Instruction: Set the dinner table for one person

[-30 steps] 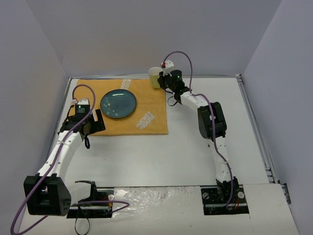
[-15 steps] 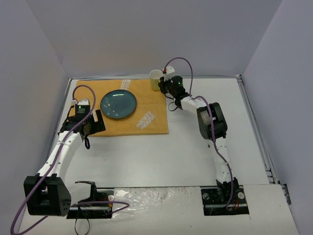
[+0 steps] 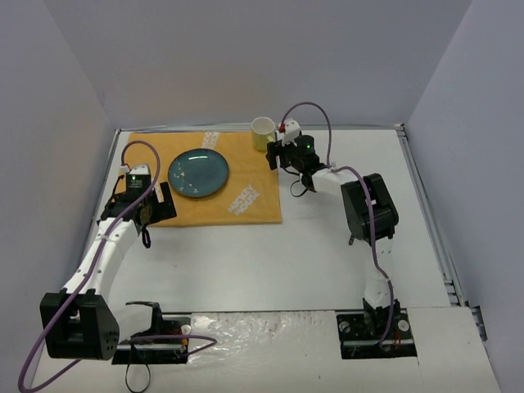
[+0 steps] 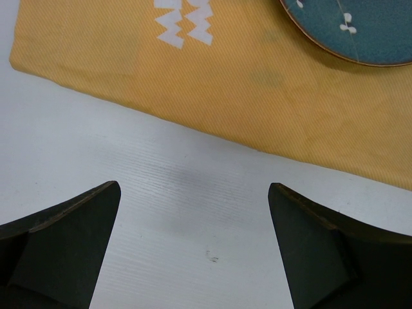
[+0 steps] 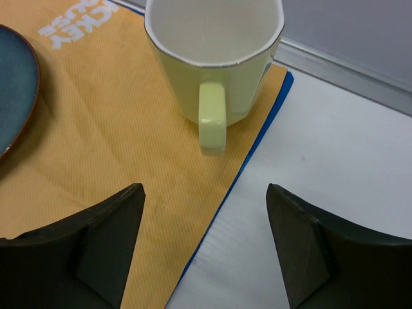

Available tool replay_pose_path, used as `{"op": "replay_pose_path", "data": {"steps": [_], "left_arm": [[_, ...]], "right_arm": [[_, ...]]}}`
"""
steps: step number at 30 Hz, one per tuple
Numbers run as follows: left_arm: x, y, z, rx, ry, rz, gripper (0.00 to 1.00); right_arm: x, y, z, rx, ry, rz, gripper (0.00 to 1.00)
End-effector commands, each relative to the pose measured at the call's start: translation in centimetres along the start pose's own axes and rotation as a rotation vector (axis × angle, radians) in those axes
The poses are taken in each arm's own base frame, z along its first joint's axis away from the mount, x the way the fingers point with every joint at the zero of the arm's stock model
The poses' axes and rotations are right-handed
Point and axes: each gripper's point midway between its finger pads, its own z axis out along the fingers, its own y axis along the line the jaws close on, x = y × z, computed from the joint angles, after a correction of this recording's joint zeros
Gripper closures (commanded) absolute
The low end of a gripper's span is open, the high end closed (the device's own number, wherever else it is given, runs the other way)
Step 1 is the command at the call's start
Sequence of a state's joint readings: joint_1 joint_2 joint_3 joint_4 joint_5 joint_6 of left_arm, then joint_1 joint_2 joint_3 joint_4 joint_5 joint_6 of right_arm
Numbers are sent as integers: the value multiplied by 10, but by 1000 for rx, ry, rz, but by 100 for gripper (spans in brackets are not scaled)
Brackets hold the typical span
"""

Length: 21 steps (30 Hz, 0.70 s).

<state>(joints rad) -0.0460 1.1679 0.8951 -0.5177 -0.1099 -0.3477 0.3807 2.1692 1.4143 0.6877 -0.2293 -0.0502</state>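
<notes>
- Table (image 3: 246,262): white top, lying under both sets of fingers. In the left wrist view it fills the gap between the two fingers (image 4: 71,244). In the right wrist view it shows beneath and ahead of the right-hand finger (image 5: 322,251).
- Left gripper (image 4: 193,190): fingers spread wide and released, nothing between them. They hover over bare table, just short of the mat's (image 4: 193,84) near edge.
- Mat: orange with white print. One zigzag mark sits ahead of the left-hand finger.
- Plate (image 4: 360,26): blue, on the mat, ahead of and beyond the right-hand finger. Only its rim and a slice of its face show in this view.
- Right gripper (image 5: 203,193): fingers apart and released, gripping nothing.
- Cup (image 5: 212,58): pale yellow, upright, empty, white inside. It stands on the mat's corner ahead of the right gripper's fingers, clear of both. Its handle points back toward the gap between them.
- Mat edge by the cup shows a blue underside and runs down between the fingers.
- Top view: the left gripper (image 3: 147,214) is at the mat's near-left corner, and the right gripper (image 3: 280,153) is just beside the cup (image 3: 263,131).
</notes>
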Motion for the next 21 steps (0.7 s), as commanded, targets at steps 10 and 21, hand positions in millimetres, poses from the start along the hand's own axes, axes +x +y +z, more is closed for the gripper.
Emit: {"op": "replay_pose_path", "data": {"steps": [10, 21], "left_arm": [[-22, -1, -8, 2, -81, 11, 3], [-22, -1, -6, 3, -70, 24, 3]], "right_arm": [[-29, -84, -143, 320, 138, 256, 20], [69, -120, -237, 621, 387, 504, 21]]}}
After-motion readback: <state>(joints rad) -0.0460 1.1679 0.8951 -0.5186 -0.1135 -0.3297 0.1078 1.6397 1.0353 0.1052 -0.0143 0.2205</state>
